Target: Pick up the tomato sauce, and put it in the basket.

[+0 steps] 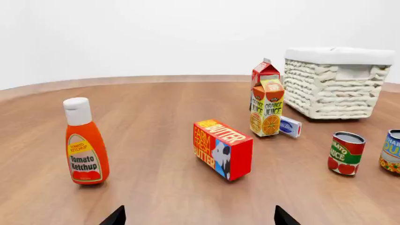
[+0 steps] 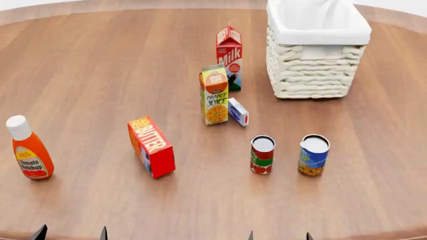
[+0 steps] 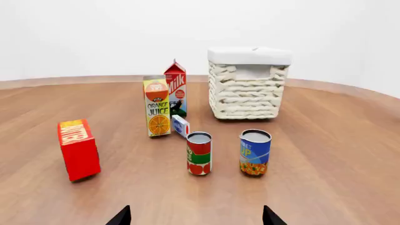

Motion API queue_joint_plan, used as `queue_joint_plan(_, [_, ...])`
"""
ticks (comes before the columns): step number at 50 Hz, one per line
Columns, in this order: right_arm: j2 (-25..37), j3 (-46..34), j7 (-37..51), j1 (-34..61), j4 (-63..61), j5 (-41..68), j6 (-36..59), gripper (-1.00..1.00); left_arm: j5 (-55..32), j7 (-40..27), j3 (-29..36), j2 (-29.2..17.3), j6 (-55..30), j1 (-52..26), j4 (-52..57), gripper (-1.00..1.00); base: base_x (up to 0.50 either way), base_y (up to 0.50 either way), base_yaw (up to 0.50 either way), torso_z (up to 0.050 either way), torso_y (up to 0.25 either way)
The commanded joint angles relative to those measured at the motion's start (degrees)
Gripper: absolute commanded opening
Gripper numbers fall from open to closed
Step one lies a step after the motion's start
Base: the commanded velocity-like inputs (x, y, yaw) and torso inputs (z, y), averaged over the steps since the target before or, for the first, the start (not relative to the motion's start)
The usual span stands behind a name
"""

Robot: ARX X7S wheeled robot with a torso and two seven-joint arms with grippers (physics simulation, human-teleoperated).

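The tomato sauce can (image 2: 262, 155), red and green with a silvery top, stands upright on the wooden table; it also shows in the right wrist view (image 3: 199, 153) and the left wrist view (image 1: 345, 153). The cream wicker basket (image 2: 313, 75) with white lining stands at the far right, also in the right wrist view (image 3: 247, 93) and the left wrist view (image 1: 331, 89). My left gripper (image 2: 71, 234) and right gripper (image 2: 279, 236) are open and empty at the table's near edge, well short of the can. Only their fingertips show.
A blue and yellow can (image 2: 313, 155) stands right of the tomato sauce. An orange juice carton (image 2: 214, 95), a milk carton (image 2: 229, 57) and a small blue-white box (image 2: 238, 112) stand behind. A red butter box (image 2: 151, 146) and a ketchup bottle (image 2: 29, 149) stand to the left.
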State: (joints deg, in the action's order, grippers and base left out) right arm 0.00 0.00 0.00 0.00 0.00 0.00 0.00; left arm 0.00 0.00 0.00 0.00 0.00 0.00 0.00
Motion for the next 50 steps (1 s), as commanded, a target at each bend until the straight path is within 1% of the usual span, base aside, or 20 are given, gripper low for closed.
queue_joint_plan(1, [0.92, -1.30, 1.71, -0.12, -0.89, -0.05, 0.49, 1.00, -0.64, -1.20, 1.12, -0.92, -0.56, 0.15, 1.05, 1.00, 0.00, 0.00, 0.00, 0.000, 0.000])
queue_joint_plan(5, [1.85, -1.98, 3.29, -1.13, -6.54, 0.23, 1.27, 1.00, -3.38, -1.33, 1.20, -2.02, -3.15, 1.45, 7.23, 1.00, 0.00, 0.00, 0.00, 0.000, 0.000])
queue_joint_plan(7, [2.24, -1.94, 3.23, -1.52, -9.17, 1.60, 2.70, 1.00, -2.73, -2.43, 1.49, -2.54, -5.15, 2.16, 10.70, 1.00, 0.00, 0.00, 0.00, 0.000, 0.000])
queue_joint_plan(8, [2.47, -2.00, 3.47, -2.22, -12.60, 1.76, 3.47, 1.00, -0.85, -3.62, 1.86, -3.02, -5.72, 3.48, 14.63, 1.00, 0.00, 0.00, 0.00, 0.000, 0.000])
queue_joint_plan(9, [2.58, -1.99, 3.71, -2.52, -14.23, 2.09, 4.23, 1.00, -1.27, -3.68, 1.82, -3.13, -6.12, 3.75, 15.86, 1.00, 0.00, 0.00, 0.00, 0.000, 0.000])
queue_joint_plan(10, [2.72, -2.05, 3.98, -3.35, -14.65, 2.05, 2.38, 1.00, -1.69, -3.87, 1.71, -3.30, -8.56, 4.45, 19.70, 1.00, 0.00, 0.00, 0.00, 0.000, 0.000])
queue_joint_plan(11, [2.90, -2.10, 4.27, -3.52, -17.74, 2.23, 4.52, 1.00, -1.77, -3.87, 1.83, -3.59, -8.66, 4.97, 21.52, 1.00, 0.00, 0.00, 0.00, 0.000, 0.000])
queue_joint_plan(13, [3.17, -2.23, 4.32, -4.51, -19.61, 2.92, 3.69, 1.00, 0.17, -5.14, 2.34, -4.00, -8.88, 5.78, 23.80, 1.00, 0.00, 0.00, 0.00, 0.000, 0.000])
queue_joint_plan(16, [3.59, -2.49, 5.23, -6.35, -27.24, 3.02, 5.62, 1.00, -1.55, -5.26, 2.04, -4.16, -11.46, 8.07, 32.09, 1.00, 0.00, 0.00, 0.00, 0.000, 0.000])
queue_joint_plan(21, [4.38, -2.86, 6.05, -8.12, -36.00, 3.72, 8.95, 1.00, -1.80, -6.06, 2.21, -4.88, -14.33, 10.85, 41.22, 1.00, 0.00, 0.00, 0.00, 0.000, 0.000])
queue_joint_plan(26, [5.08, -3.42, 6.78, -9.50, -41.22, 3.76, 10.41, 1.00, -3.40, -6.31, 1.82, -5.51, -15.83, 12.75, 47.42, 1.00, 0.00, 0.00, 0.00, 0.000, 0.000])
queue_joint_plan(34, [5.77, -3.44, 7.21, -9.07, -40.98, 5.32, 11.33, 1.00, -3.33, -7.01, 2.33, -6.27, -14.88, 12.53, 46.35, 1.00, 0.04, 0.00, 0.00, 0.000, 0.000])
queue_joint_plan(50, [7.17, -3.92, 8.41, -9.20, -40.83, 6.71, 11.21, 1.00, -3.65, -8.54, 3.33, -7.47, -15.11, 12.14, 45.76, 1.00, 0.50, 0.00, 0.00, 0.000, 0.000])
